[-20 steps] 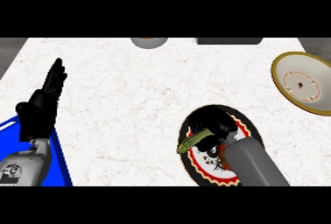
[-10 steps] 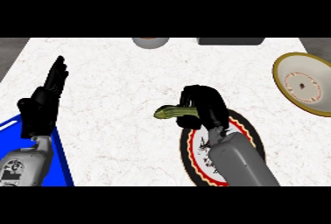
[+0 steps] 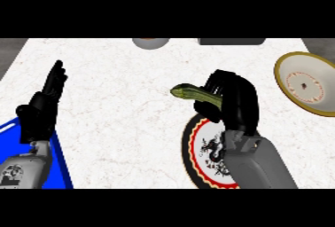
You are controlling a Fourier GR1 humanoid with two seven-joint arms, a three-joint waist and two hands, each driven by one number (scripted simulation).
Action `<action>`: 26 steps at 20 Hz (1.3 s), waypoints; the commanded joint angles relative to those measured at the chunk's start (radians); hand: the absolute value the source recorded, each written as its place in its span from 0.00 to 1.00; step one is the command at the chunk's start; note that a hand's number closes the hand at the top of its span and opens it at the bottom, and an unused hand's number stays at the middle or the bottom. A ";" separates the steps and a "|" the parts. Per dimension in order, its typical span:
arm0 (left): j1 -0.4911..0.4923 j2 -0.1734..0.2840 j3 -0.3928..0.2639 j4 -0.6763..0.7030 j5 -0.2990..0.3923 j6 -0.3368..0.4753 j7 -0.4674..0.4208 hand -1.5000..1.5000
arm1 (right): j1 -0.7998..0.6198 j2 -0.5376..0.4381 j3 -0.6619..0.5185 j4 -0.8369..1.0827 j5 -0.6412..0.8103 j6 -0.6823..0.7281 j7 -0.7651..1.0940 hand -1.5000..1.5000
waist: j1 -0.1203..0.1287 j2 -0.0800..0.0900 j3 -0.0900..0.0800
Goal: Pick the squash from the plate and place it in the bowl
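Nearest us, low and right of centre, lay the plate (image 3: 196,146). Our right hand (image 3: 234,99) rose above its upper edge, fingers curled round the squash (image 3: 195,94), which hung in the air clear of the plate. Our left hand (image 3: 43,106) rested at the left, fingers straight. We judged the carry under way; next we needed to move right to the bowl (image 3: 305,83), upper right.
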 commanded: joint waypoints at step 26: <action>0.002 -0.051 -0.027 -0.064 -0.046 -0.018 0.028 0.50 | -0.195 -0.565 -0.662 0.952 -0.197 -0.352 -0.764 1.00 | 0.053 0.019 0.003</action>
